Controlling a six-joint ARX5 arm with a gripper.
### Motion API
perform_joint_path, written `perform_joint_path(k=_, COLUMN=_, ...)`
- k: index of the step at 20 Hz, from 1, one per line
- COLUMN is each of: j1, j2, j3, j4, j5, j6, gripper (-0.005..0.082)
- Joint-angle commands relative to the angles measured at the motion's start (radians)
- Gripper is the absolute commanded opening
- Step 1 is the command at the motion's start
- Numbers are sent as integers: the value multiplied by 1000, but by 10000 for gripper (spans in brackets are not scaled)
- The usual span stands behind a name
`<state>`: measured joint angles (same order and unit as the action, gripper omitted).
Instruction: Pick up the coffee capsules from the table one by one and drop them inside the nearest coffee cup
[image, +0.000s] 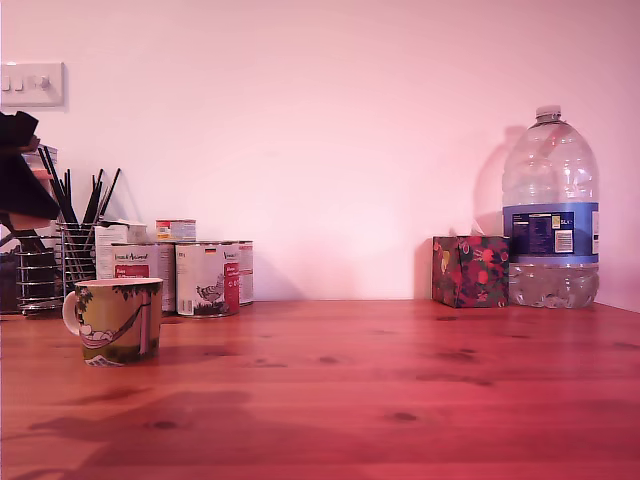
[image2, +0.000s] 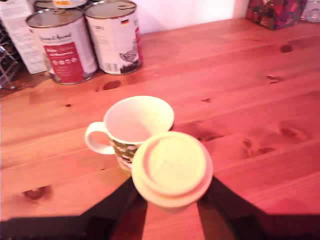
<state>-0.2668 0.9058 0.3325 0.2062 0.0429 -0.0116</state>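
My gripper (image2: 171, 186) is shut on a cream-beige coffee capsule (image2: 172, 167), its round flanged face toward the camera and a dark finger on each side. The capsule is held up short of the coffee cup (image2: 150, 102), a white-handled mug with a yellow-green print, which stands upright on the reddish-brown wooden table (image2: 260, 100) and shows nothing inside. In the exterior view the mug (image: 115, 320) stands at the left on the table (image: 400, 390). Only a dark part of the arm (image: 18, 180) shows above it at the left edge, and the capsule is not clear there.
Printed tin cans (image: 205, 278) (image2: 115, 35) stand behind the mug, one with a red label (image2: 62, 45). A wire holder with black sticks (image: 80, 240) is at the back left. A floral box (image: 470, 270) and a large water bottle (image: 550, 210) stand at the back right.
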Motion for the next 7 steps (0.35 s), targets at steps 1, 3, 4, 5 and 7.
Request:
perform_joint_path(k=1, j1=2, j2=5, j3=-16, j4=11, j5=1, j6=12, gripper=93)
perform_joint_path(k=3, j1=2, j2=5, j3=-14, j4=11, j5=1, j6=12, gripper=93)
perform_joint_path(k=4, j1=2, j2=5, j3=-13, j4=11, j5=1, j6=12, gripper=93)
perform_joint_path(k=5, j1=2, j2=5, j3=-11, j4=11, j5=1, j6=12, gripper=93)
perform_joint_path(k=7, j1=3, j2=10, j3=-8, j4=11, j5=1, j6=12, gripper=93)
